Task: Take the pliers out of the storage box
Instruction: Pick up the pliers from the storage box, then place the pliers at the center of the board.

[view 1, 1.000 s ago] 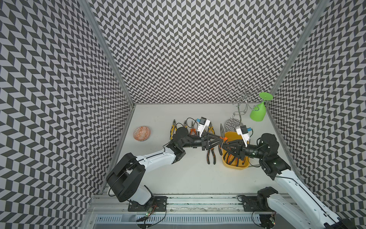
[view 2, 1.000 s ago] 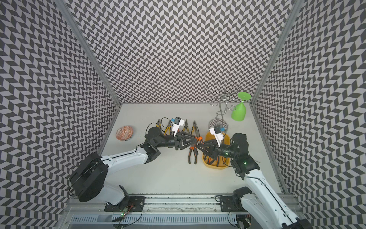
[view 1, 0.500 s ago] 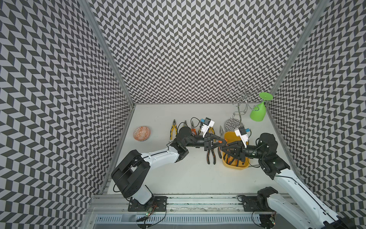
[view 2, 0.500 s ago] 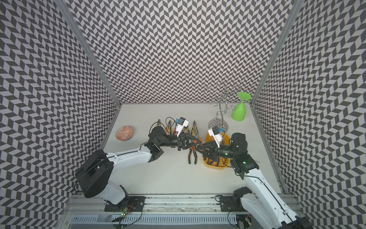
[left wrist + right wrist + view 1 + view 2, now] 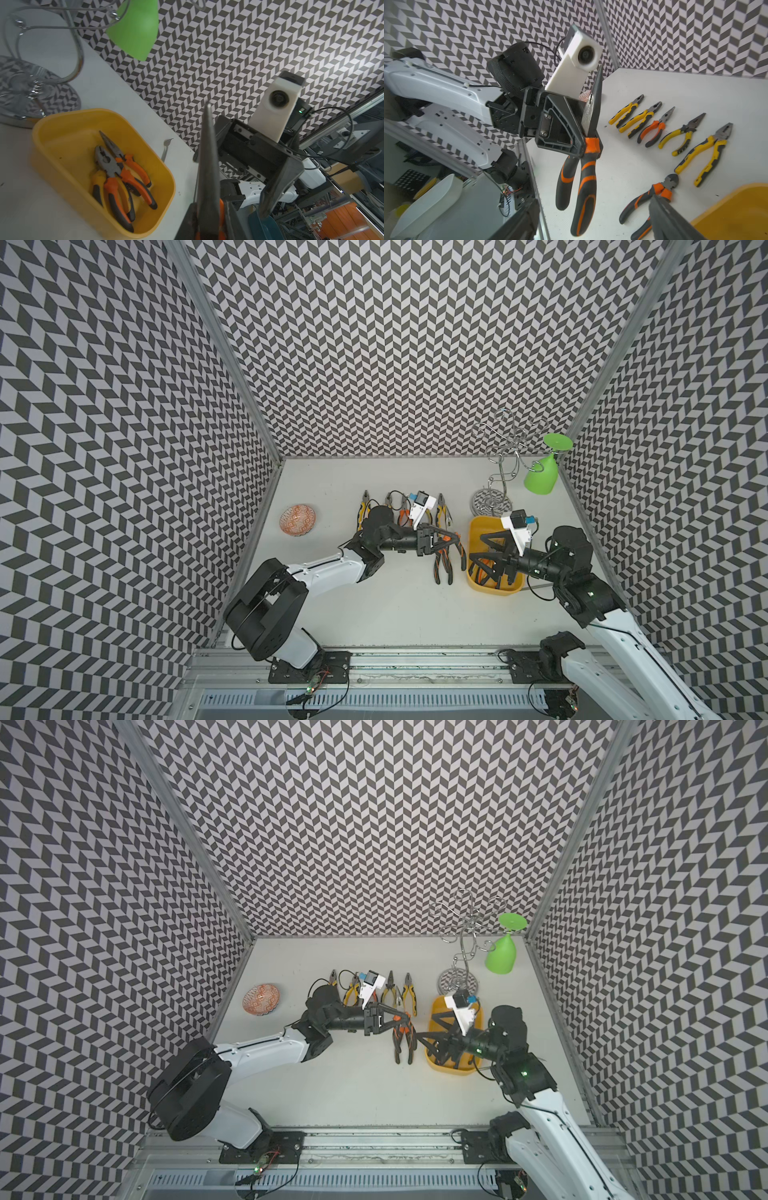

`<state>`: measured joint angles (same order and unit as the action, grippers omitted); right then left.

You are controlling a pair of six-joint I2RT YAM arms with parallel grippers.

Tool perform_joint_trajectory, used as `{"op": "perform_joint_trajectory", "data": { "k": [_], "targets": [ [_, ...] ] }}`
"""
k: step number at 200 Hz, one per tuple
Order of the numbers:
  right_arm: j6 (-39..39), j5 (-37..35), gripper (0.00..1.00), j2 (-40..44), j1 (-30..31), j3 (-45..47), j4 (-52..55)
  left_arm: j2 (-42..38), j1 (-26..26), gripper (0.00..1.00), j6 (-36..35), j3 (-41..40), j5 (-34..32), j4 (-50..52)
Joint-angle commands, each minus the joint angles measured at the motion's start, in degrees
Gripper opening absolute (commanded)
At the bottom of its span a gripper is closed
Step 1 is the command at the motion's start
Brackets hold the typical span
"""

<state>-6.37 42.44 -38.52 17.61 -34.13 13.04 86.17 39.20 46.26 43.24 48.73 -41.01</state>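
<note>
While right gripper (image 5: 476, 552) hangs spread over box (image 5: 493, 592) in a top view, left gripper (image 5: 448, 539) clamps orange pliers (image 5: 445, 536). Left wrist: boxed pliers (image 5: 116, 166) lie overlapped. Right wrist: clamp sits at pivot, handles dangling. Likely heavy, stiff steel; take at pivot or rubber handles.

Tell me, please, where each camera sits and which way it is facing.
Both top views: high behind the bases, looking down on the table; left arm and right arm show.
Left wrist: on the left arm, facing the storage box and open right gripper; left fingers clamp orange-handled pliers.
Right wrist: on the right arm, facing the left gripper and laid-out pliers; right fingers at the edge.
Shared: both wrist views show the same orange-handled pliers and storage box.
</note>
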Motion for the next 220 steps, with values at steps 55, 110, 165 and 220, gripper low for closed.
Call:
{"op": "perform_joint_trajectory", "data": {
  "k": [55,110,165,220],
  "targets": [
    [14.0,-11.5,0.99,1.9,5.4,-2.1,1.0,3.0,-6.7,0.00,-6.1,-4.9,6.8,15.5],
    [16.8,-13.5,0.99,-0.8,9.5,-1.6,1.3,14.8,-10.3,0.00,-12.7,0.3,10.5,26.7],
    [15.6,-13.4,0.99,-2.9,11.2,-0.6,-1.2,20.6,-11.5,0.00,-10.4,4.2,8.1,25.9],
    [15.9,-14.6,0.99,-3.9,11.4,-0.4,-1.6,24.5,-11.5,0.04,-9.4,5.2,5.6,27.0]
  ]
}}
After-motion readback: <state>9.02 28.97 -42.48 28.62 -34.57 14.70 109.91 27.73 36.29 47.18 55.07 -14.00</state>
